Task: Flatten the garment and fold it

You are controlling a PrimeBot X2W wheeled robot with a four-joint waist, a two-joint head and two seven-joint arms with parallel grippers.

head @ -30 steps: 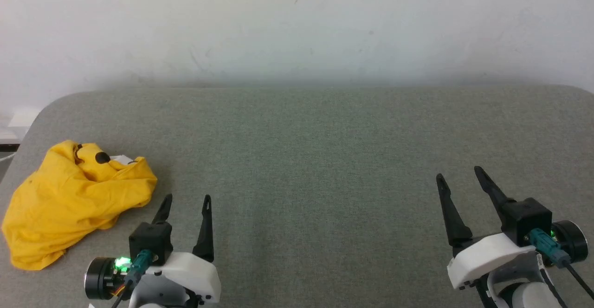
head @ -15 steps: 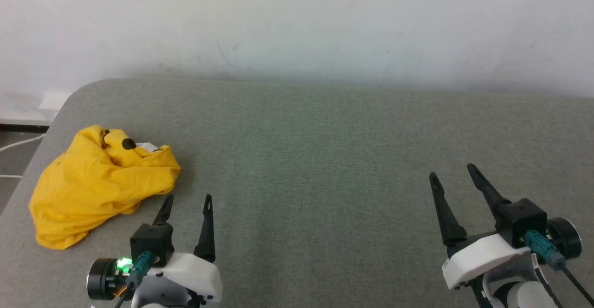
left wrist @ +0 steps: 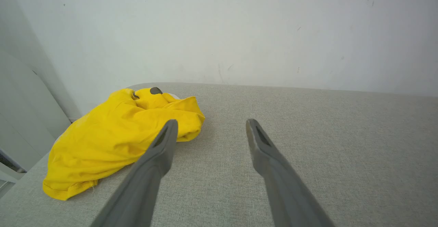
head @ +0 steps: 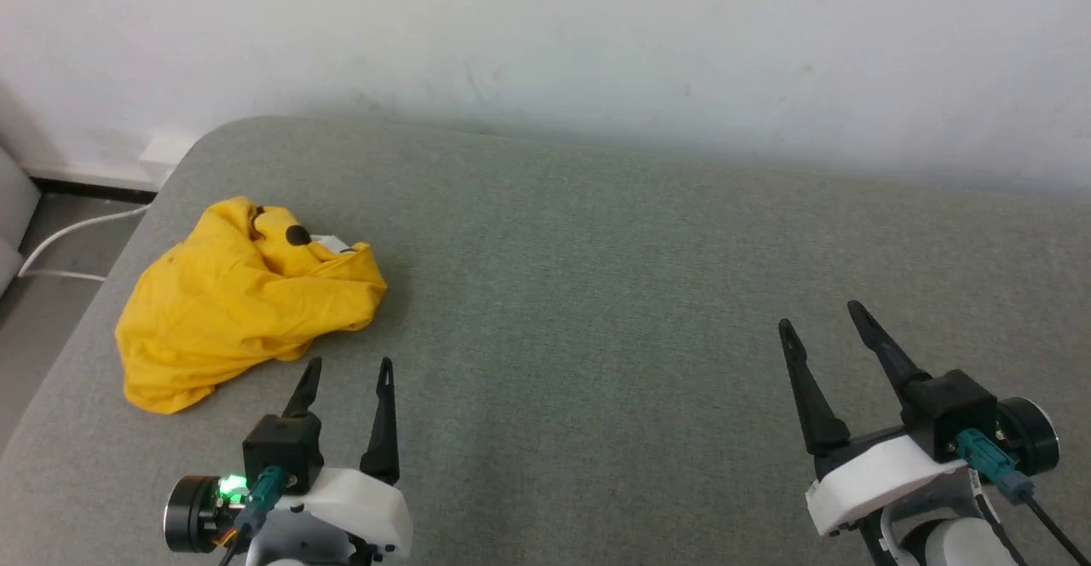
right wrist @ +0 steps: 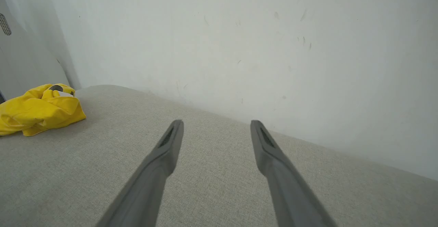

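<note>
The shirt is a bright yellow heap, crumpled and bunched, with deep folds running across it and a hem curling out at its near left end. Nearly all that faces up is plain yellow. At the far top of the heap a black dot peeps out of a fold, and beside it is a scrap of white, perhaps part of the print, though the creases hide too much to be sure.

It lies on the grey-green table, close to the rounded far-left corner and near the left edge, with the pale wall behind. Off that edge a white cable trails over the floor.

The left gripper hangs just right of the heap's near side, its fingers apart and holding nothing. In the left wrist view the left finger's tip overlaps the cloth's right edge, yet the head view shows a strip of bare table between them. The right gripper is well apart from the shirt, far across the table, fingers likewise spread and empty.
</note>
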